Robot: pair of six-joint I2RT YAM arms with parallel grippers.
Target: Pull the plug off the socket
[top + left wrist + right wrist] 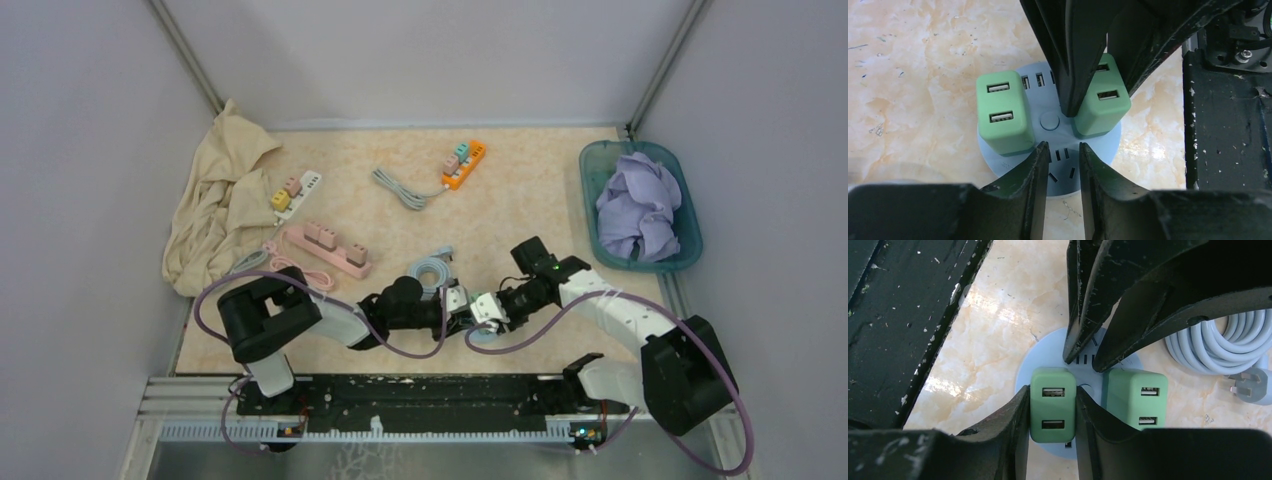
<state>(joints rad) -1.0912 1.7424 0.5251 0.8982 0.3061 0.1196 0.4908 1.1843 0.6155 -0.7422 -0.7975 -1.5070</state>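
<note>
From above, the left gripper (pixel 458 303) and right gripper (pixel 492 308) meet tip to tip and hide most of the round blue socket (pixel 1008 162). In the left wrist view, the left gripper's fingers (pixel 1040 170) are drawn almost together with a slim gap. Their tips are over the socket's face and grip nothing; whether they press on it I cannot tell. Just beyond them stand two green plugs, each with two USB ports. The free plug (pixel 1000 112) is on the left and the held plug (pixel 1053 410) on the right, half hidden there behind the right gripper's fingers. Those fingers are clamped on its two sides, and it sits in the socket. At the right of the right wrist view lies one coiled grey cable (pixel 1218 345), cut off by the frame. The black base rail (pixel 420 395) runs close on the grippers' near side. On the far side the coiled cable lies nearby. Three strips lie well apart further out: white strip (pixel 298 192), pink strip (pixel 328 248), orange strip (pixel 464 163).
</note>
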